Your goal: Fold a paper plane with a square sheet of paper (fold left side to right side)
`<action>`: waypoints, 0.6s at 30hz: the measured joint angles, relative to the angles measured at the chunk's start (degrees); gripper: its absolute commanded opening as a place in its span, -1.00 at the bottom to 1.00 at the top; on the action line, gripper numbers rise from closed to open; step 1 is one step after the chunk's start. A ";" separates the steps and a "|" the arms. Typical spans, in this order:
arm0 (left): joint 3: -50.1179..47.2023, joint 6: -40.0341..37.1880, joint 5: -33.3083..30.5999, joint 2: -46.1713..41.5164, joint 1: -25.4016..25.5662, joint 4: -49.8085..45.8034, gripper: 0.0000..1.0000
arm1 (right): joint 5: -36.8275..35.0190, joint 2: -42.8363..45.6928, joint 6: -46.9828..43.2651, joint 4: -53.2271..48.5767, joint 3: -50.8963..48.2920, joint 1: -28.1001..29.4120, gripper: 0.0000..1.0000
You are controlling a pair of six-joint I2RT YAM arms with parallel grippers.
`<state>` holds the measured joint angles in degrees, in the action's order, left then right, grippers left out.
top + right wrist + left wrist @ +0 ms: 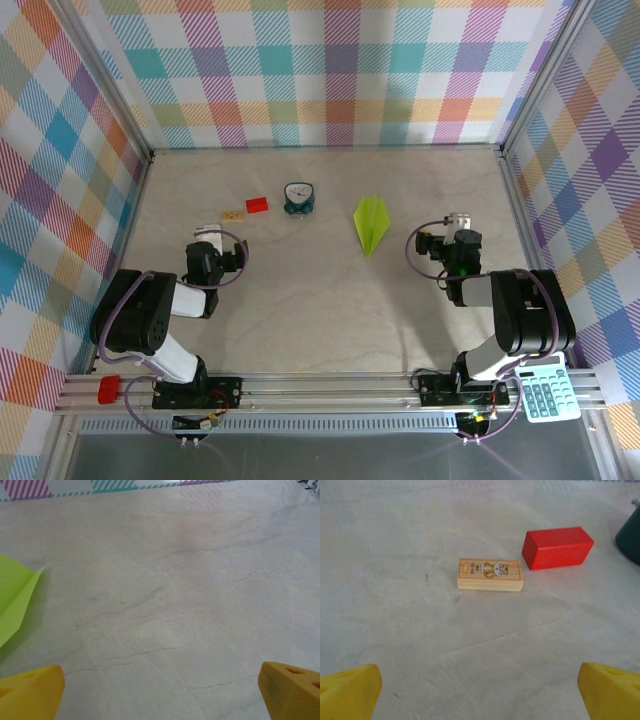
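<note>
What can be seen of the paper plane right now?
The paper plane is a slim dart of thin lime yellow-green paper, plain, with a centre crease along its length. Already folded, it lies flat on the table, sharp tip toward the near edge. It sits right of the teal clock, apart from it, and only the table touches it. The right wrist view catches one corner at its left edge.
</note>
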<state>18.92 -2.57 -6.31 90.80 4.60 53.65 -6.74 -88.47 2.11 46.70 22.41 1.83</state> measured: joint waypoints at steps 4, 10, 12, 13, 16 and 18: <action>2.89 0.20 0.28 0.13 -0.26 -2.38 0.99 | 0.20 0.00 0.00 0.17 0.00 0.00 0.98; 3.76 0.20 0.31 0.13 -0.26 -2.78 0.99 | 0.22 0.00 0.00 0.44 0.00 0.00 0.97; 3.76 0.20 0.28 0.13 -0.26 -2.73 0.99 | 0.20 0.00 0.00 0.44 0.00 0.00 0.97; 3.76 0.20 0.31 0.13 -0.26 -2.75 0.99 | 0.22 0.00 0.00 0.44 0.00 0.00 0.97; 3.76 0.20 0.31 0.13 -0.26 -2.75 0.99 | 0.22 0.00 0.00 0.44 0.00 0.00 0.97; 3.76 0.20 0.31 0.13 -0.26 -2.75 0.99 | 0.22 0.00 0.00 0.44 0.00 0.00 0.97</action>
<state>22.68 -2.37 -6.00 90.94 4.34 50.89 -6.52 -88.47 2.11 47.13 22.41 1.83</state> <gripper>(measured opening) 0.996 0.987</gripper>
